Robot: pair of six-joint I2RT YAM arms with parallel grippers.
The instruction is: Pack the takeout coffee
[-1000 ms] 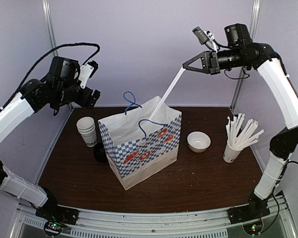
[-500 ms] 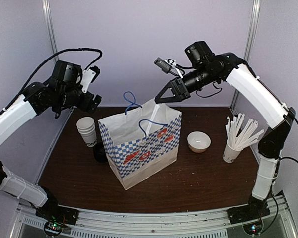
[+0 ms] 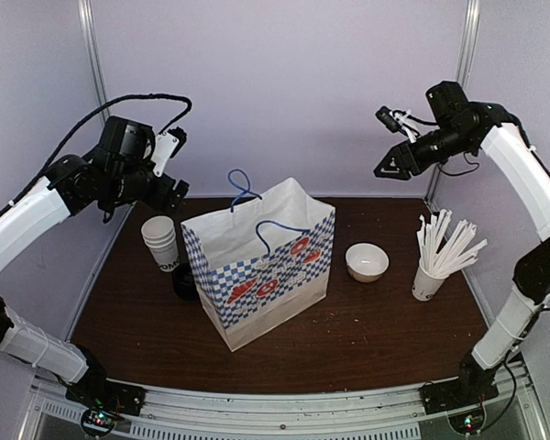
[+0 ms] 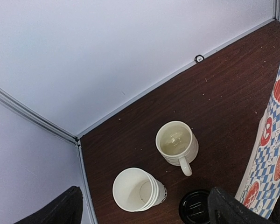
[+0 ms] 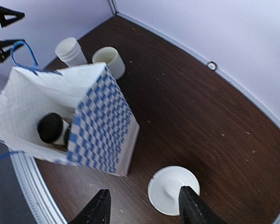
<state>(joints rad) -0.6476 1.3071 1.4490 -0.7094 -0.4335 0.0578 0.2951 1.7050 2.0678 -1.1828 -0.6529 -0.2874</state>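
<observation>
The takeout coffee [image 5: 51, 127], a white paper cup with a black lid, stands inside the blue-checked paper bag [image 5: 102, 116]. From the top view the bag [image 3: 257, 266] hides it. My right gripper [image 5: 144, 200] is open and empty, high above the table roughly over the white bowl. It shows at the upper right in the top view [image 3: 387, 169]. My left gripper [image 4: 144, 191] is wide open and empty, hovering high over the stacked paper cups at the bag's left [image 3: 170, 188].
Left of the bag stand a stack of paper cups [image 4: 137, 189] and a loose black lid [image 4: 194, 206], with a cream ceramic mug behind the bag. To its right sit a white bowl [image 3: 367, 261] and a cup of wrapped straws [image 3: 440, 252].
My right gripper carried a white wrapped straw down into the bag, opened, and pulled back up to the right, empty. The left arm shifted only slightly.
</observation>
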